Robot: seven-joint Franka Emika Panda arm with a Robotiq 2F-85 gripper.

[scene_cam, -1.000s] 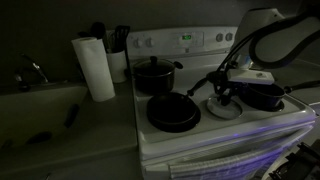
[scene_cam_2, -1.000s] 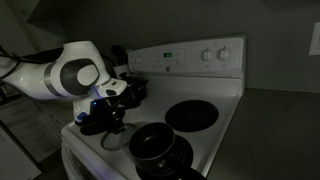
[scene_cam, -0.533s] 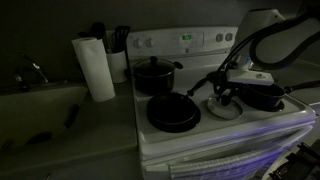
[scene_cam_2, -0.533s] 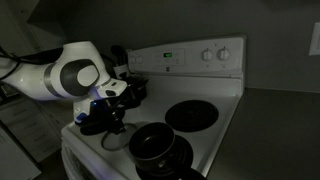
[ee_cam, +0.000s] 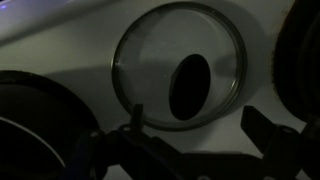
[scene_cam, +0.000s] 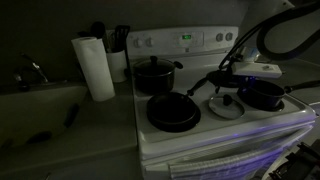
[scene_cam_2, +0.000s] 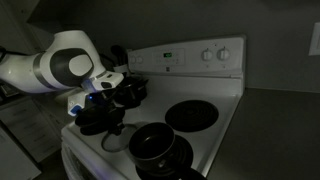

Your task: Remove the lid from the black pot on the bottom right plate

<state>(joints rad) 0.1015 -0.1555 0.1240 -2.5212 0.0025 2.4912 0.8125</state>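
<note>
The glass lid point(ee_cam: 180, 65), with its pale rim and dark knob point(ee_cam: 190, 85), lies flat on the white stove top, just beyond my fingertips in the wrist view. In an exterior view the lid point(scene_cam: 227, 105) rests between the frying pan point(scene_cam: 172, 110) and the small black pot point(scene_cam: 262, 95), which stands uncovered at the front right. The bottom right plate is hidden under that pot. My gripper point(ee_cam: 200, 125) is open and empty; it hangs a little above the lid point(scene_cam: 238, 82). In an exterior view the gripper point(scene_cam_2: 100, 95) hovers over the lid.
A taller black pot point(scene_cam: 155, 72) with a dark lid stands on the back burner. A paper towel roll point(scene_cam: 96, 68) and utensil holder point(scene_cam: 115, 45) are beside the stove, with a sink point(scene_cam: 40, 100) further over. One bare burner shows nearby.
The gripper, shut on the lid's knob a second ago, has opened, let the lid go on the stove top and risen above it.
</note>
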